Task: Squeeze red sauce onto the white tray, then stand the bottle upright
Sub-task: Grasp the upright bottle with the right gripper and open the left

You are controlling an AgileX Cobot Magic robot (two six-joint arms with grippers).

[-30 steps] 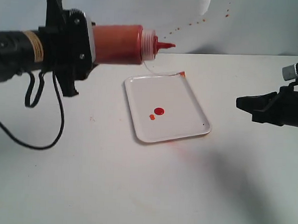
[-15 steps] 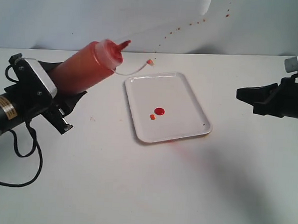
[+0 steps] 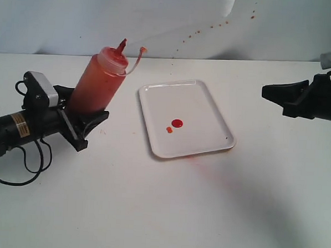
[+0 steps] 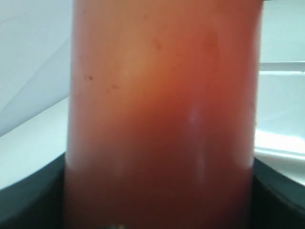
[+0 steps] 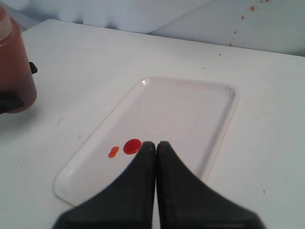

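The bottle (image 3: pixel 98 84), translucent and full of orange-red sauce, is held nearly upright in the air left of the white tray (image 3: pixel 202 104), leaning a little toward it. Its nozzle points up and the tethered tip cap (image 3: pixel 143 49) hangs beside it. My left gripper (image 3: pixel 82 117) is shut on the bottle's lower body; its base is hidden behind the jaws. The bottle (image 4: pixel 162 95) fills the left wrist view. Two drops of red sauce (image 3: pixel 177 123) lie on the tray. My right gripper (image 3: pixel 267 91) hovers right of the tray, shut and empty (image 5: pixel 156 145).
Red splatter dots the back wall (image 3: pixel 209 27). A faint red smear marks the table (image 3: pixel 199 160) at the tray's front edge. The left arm's black cable (image 3: pixel 18 174) loops on the table at the left.
The left gripper has swung the bottle from lying level in the air to nearly upright, and lowered it in the air left of the tray. The right gripper has barely moved.
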